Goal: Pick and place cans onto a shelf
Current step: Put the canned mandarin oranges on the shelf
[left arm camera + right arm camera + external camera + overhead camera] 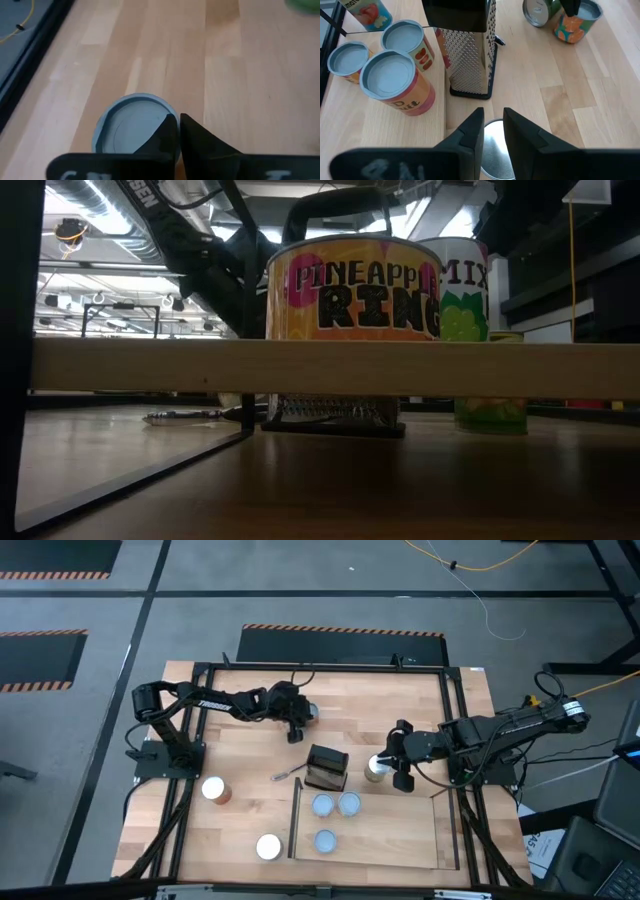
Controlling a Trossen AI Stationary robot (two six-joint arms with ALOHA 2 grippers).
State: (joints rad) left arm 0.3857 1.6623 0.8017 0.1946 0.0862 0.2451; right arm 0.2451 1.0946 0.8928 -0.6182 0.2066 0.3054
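We see the left arm stretched across the far part of the surface [240, 755], its hand [297, 722] low beside a pale-blue-top can [134, 122]; the fingers [167, 137] are pressed together, nearly touching, holding the can by its rim, which is pinched between them. The right arm reaches in from the right edge, its hand [492, 125] pointing down w/ fingers narrowly apart over a silver-top can [496, 150] next to the metal grater [470, 55]; grip we cannot tell. Three cans [335, 815] stand on the shelf [400, 840]; two more [240, 820] stand on the surface left of it.
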